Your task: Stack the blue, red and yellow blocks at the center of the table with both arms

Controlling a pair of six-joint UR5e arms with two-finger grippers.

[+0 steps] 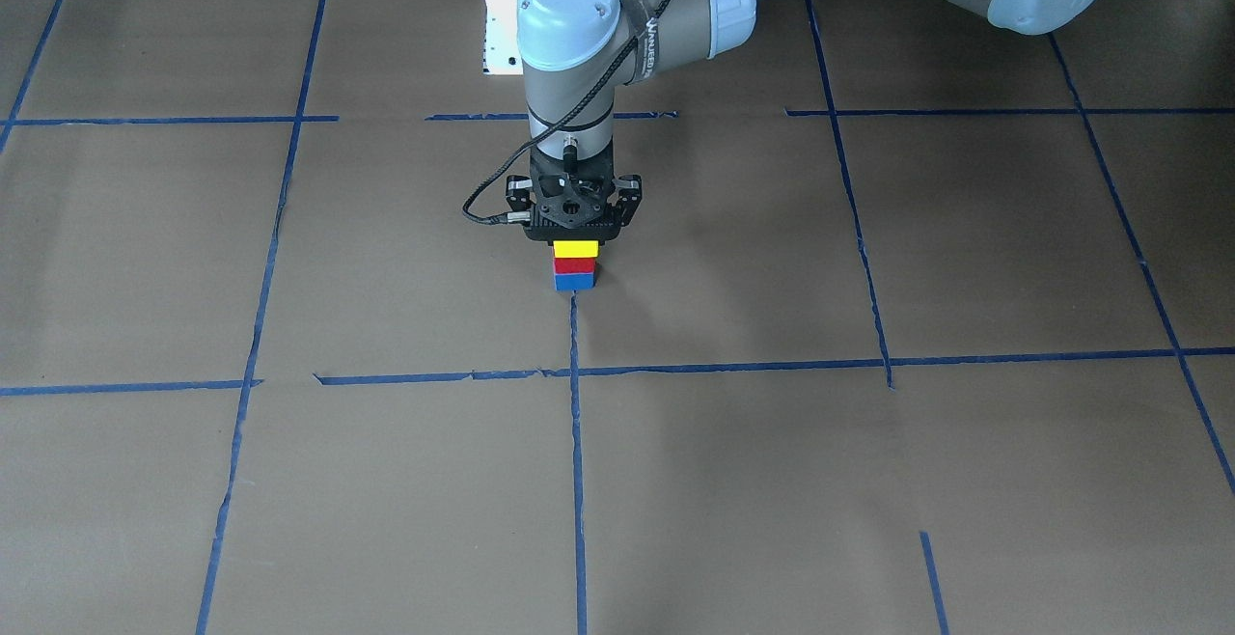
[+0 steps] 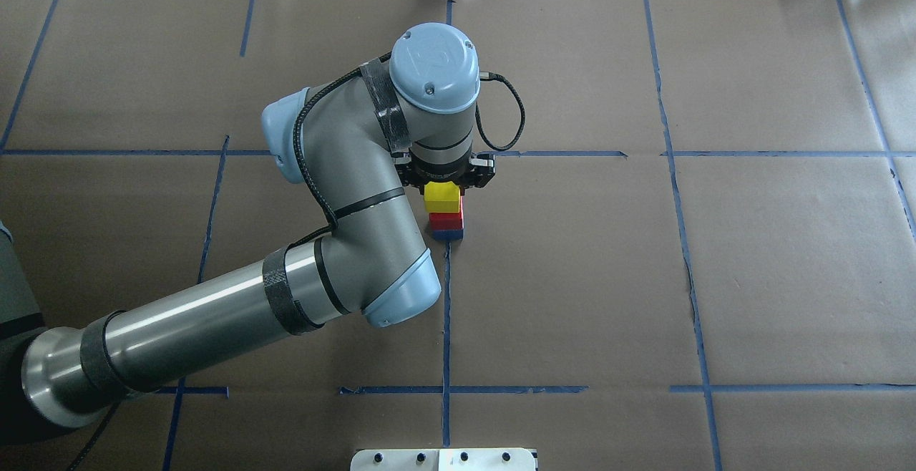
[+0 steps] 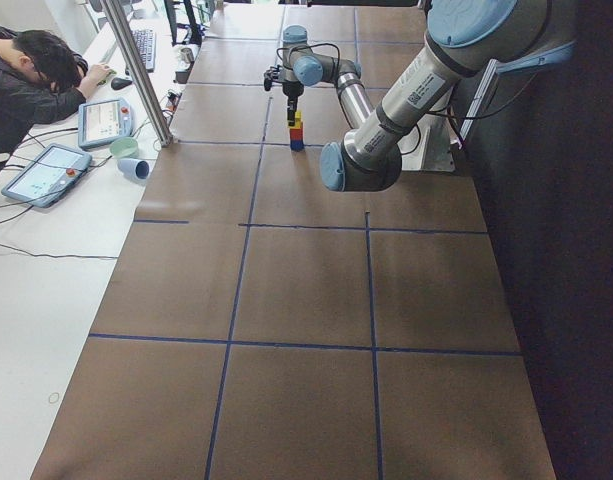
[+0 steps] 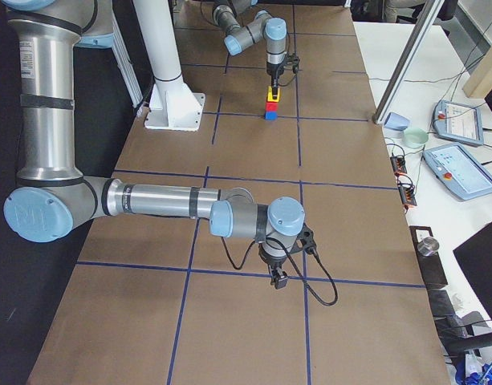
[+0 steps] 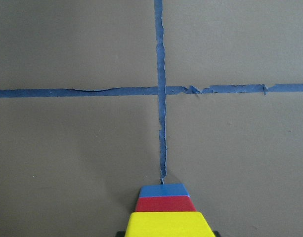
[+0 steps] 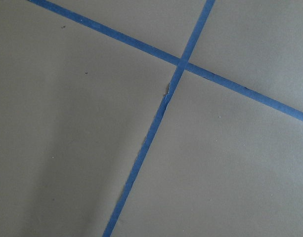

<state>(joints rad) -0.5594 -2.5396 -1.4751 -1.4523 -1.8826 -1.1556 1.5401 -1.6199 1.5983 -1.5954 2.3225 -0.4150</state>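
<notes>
A stack stands at the table's centre, at the end of a blue tape line: blue block (image 1: 574, 282) at the bottom, red block (image 1: 574, 266) on it, yellow block (image 1: 575, 249) on top. My left gripper (image 1: 576, 237) points straight down over the stack, its fingers close against the yellow block's sides, shut on it. In the left wrist view the yellow block (image 5: 166, 224) fills the bottom edge, above the red (image 5: 166, 204) and blue (image 5: 163, 190) blocks. My right gripper (image 4: 276, 281) hangs low over the table far from the stack; I cannot tell whether it is open.
Blue tape lines (image 1: 575, 442) grid the brown paper table. A white base plate (image 2: 444, 459) sits at the robot's side. An operator (image 3: 31, 75), tablets (image 3: 46, 172) and cups (image 3: 134, 166) are beyond the table's far edge, behind a metal pole (image 3: 141, 70).
</notes>
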